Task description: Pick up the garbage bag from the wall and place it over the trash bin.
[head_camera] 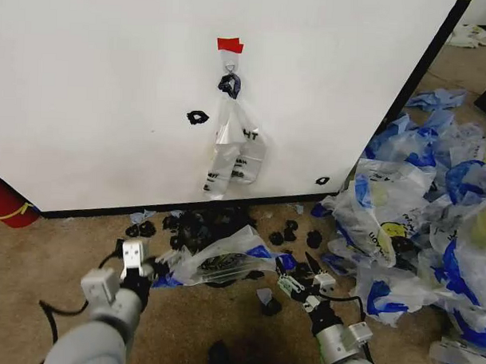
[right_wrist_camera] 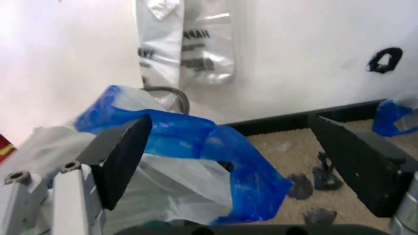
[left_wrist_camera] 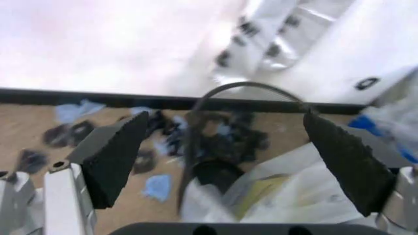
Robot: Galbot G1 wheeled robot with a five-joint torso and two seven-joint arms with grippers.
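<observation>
The garbage bag point(head_camera: 224, 260), translucent white with blue handles, lies draped over the small black trash bin point(head_camera: 224, 279) on the carpet in front of the wall point(head_camera: 94, 89). My left gripper point(head_camera: 134, 252) is open at the bag's left end. In the left wrist view the left gripper point(left_wrist_camera: 225, 120) has wide-spread fingers framing the bin point(left_wrist_camera: 216, 174) and the bag point(left_wrist_camera: 294, 191). My right gripper point(head_camera: 300, 273) is open at the bag's right end. In the right wrist view a blue handle of the bag point(right_wrist_camera: 196, 142) lies between the spread fingers of the right gripper point(right_wrist_camera: 230, 120), unpinched.
A narrower clear bag point(head_camera: 232, 150) with dark lettering hangs from the hook point(head_camera: 229, 67) under red tape point(head_camera: 229, 45). Black scraps point(head_camera: 289, 231) litter the carpet by the wall's base. A mass of blue-and-white bags point(head_camera: 434, 205) covers the floor at right. A red object point(head_camera: 7, 202) sits at far left.
</observation>
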